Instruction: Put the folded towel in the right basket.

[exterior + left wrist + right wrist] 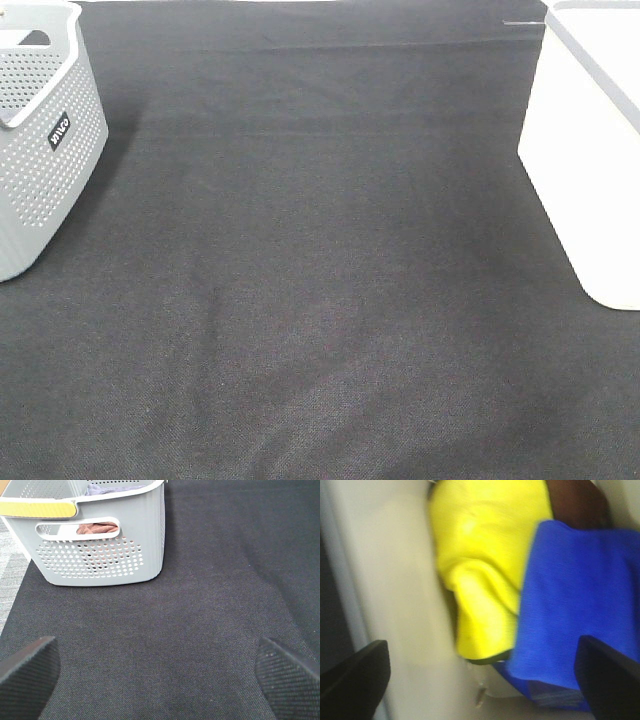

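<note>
- Overhead, the dark cloth-covered surface [320,300] lies bare between the grey perforated basket [40,150] at its far left corner and the white basket [590,150] at its far right edge; neither arm shows in that view.
- Inside the white basket, the right wrist view shows a blue towel [575,610] lying over a yellow towel [480,570], with something dark brown [580,502] beyond them. That picture is blurred.
- Judging by this, the folded towel is already in the right basket; which of the cloths is the one just placed I cannot tell for sure, though the blue one lies on top.
- The right end effector [480,680] hangs over the basket's contents with its fingers spread wide and nothing between them.
- The left end effector [160,680] is likewise spread wide and empty, above bare surface near the grey basket, where a reddish cloth [97,528] shows through the handle slot.
- Towels like these look light, soft and limp: they would sag and unfold if pinched at one corner, so a hold across a folded edge, through all layers, seems safest.
</note>
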